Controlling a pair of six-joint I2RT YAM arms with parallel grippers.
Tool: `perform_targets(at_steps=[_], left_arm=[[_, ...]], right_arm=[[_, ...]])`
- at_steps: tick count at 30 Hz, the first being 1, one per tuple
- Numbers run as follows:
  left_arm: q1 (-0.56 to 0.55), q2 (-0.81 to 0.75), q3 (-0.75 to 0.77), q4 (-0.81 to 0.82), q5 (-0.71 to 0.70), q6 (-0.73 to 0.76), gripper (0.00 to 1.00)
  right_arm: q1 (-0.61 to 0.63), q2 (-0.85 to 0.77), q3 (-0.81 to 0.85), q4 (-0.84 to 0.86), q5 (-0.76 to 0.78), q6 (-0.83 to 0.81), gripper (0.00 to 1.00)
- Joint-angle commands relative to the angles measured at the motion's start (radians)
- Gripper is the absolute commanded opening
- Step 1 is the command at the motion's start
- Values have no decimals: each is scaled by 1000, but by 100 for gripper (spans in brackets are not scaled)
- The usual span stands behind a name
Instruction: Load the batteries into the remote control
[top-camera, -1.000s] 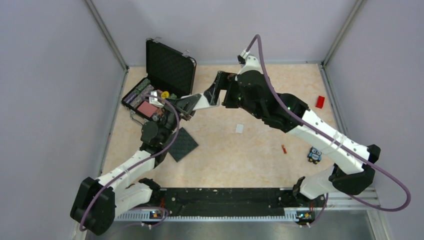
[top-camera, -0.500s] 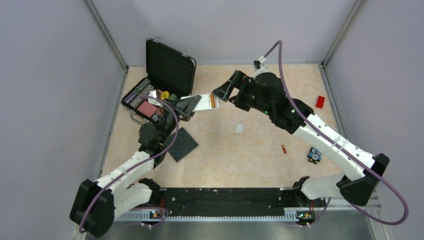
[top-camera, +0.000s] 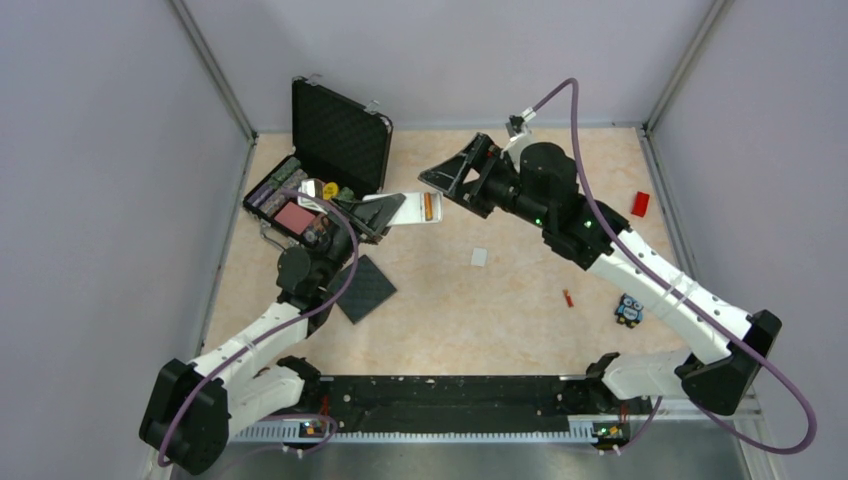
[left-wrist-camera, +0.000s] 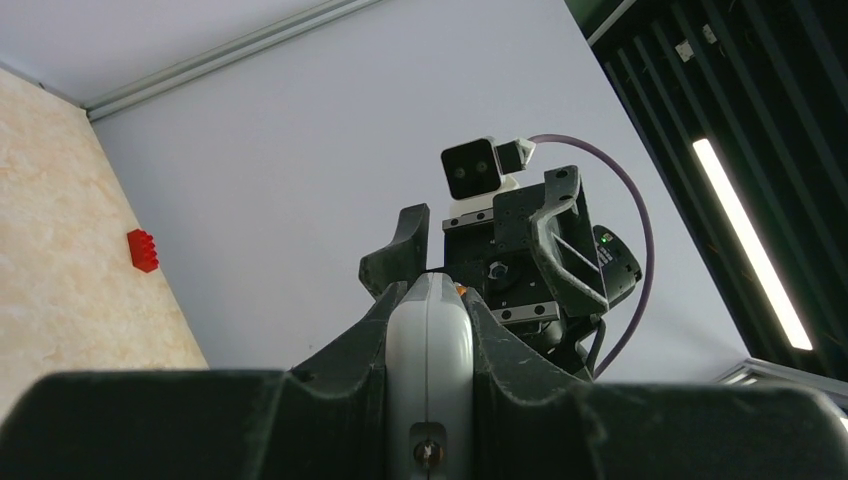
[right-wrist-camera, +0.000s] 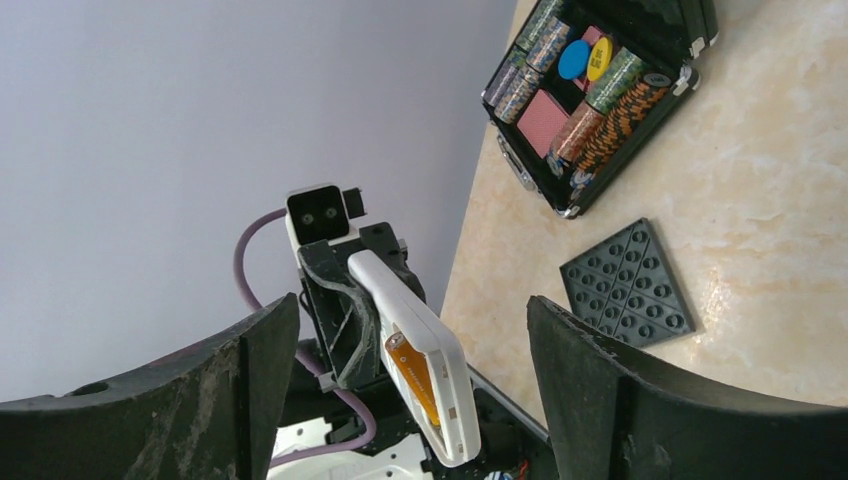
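My left gripper (top-camera: 383, 211) is shut on the white remote control (top-camera: 410, 208) and holds it in the air, back side out. One orange battery (top-camera: 428, 206) lies in its open slot, also seen in the right wrist view (right-wrist-camera: 412, 376). A second orange-red battery (top-camera: 567, 297) lies on the table at the right. My right gripper (top-camera: 447, 176) is open and empty, just right of the remote's end, not touching it. In the left wrist view the remote (left-wrist-camera: 428, 360) shows edge-on between my left gripper's (left-wrist-camera: 428, 300) jaws. In the right wrist view the remote (right-wrist-camera: 440, 350) hangs between my wide-open right gripper's (right-wrist-camera: 410, 305) jaws.
An open black case (top-camera: 325, 160) of poker chips stands at the back left. A black studded pad (top-camera: 365, 288) lies under the left arm. A small white cover piece (top-camera: 479, 257), a red block (top-camera: 640, 204) and a small owl figure (top-camera: 628, 310) lie on the table.
My right gripper has turned by the remote's end, nearly in place. The orange battery now shows in the slot. The left gripper has held the remote nearly still.
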Motion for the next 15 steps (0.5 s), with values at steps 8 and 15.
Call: perform_targets(at_steps=[8,15], left_arm=[[1,-24,32,85,13,12,0],[2,-16,36,97,12,6,0]], right_arm=[[-19,9,-5,21,-65,32,62],[-19,18,-16,21,-91,45,54]])
